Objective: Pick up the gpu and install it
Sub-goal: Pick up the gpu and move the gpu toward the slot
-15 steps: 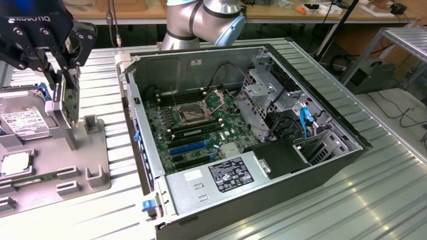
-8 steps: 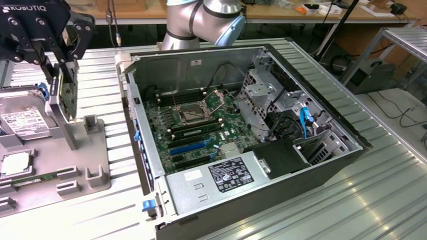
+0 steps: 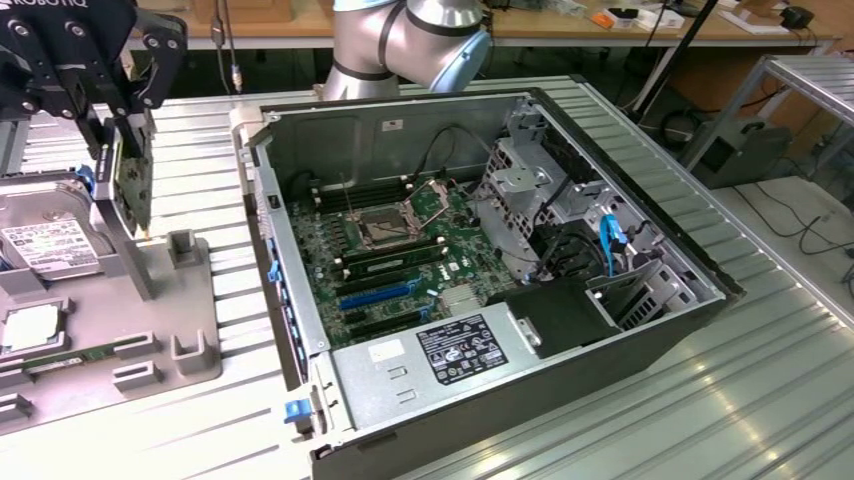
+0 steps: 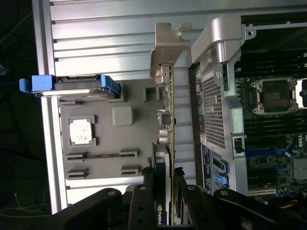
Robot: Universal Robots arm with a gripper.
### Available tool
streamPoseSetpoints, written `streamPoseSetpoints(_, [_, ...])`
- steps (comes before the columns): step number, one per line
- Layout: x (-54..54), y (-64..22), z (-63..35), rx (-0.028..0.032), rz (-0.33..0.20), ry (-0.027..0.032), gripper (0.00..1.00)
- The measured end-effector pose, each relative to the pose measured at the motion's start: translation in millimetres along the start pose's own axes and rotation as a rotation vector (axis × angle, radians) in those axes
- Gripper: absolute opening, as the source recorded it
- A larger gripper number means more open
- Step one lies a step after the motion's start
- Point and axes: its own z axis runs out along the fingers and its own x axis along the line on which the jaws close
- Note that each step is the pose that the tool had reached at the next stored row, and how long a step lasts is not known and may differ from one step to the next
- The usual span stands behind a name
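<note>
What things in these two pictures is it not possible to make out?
- Exterior view: the gpu is edge-on, so its face is hidden; the gripper covers its upper end.
- Exterior view: the hard drive is cut by the left edge; its label is too small.
- Wrist view: the motherboard runs past the frame edge.

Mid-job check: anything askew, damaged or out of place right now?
Nothing stands out. The gripper is shut on the gpu, which sits straight between its fingers, over the grey tray. The open case beside the tray shows no visible damage.
</note>
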Motion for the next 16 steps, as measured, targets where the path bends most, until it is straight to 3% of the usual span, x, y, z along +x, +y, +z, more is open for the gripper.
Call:
streamPoseSetpoints(7, [-0.3,0.1,-0.1,0.0001,0.0,0.0001,0.27])
streamPoseSetpoints(16, [-9.3,0.7,0.3,0.0,0.0,0.0,0.27])
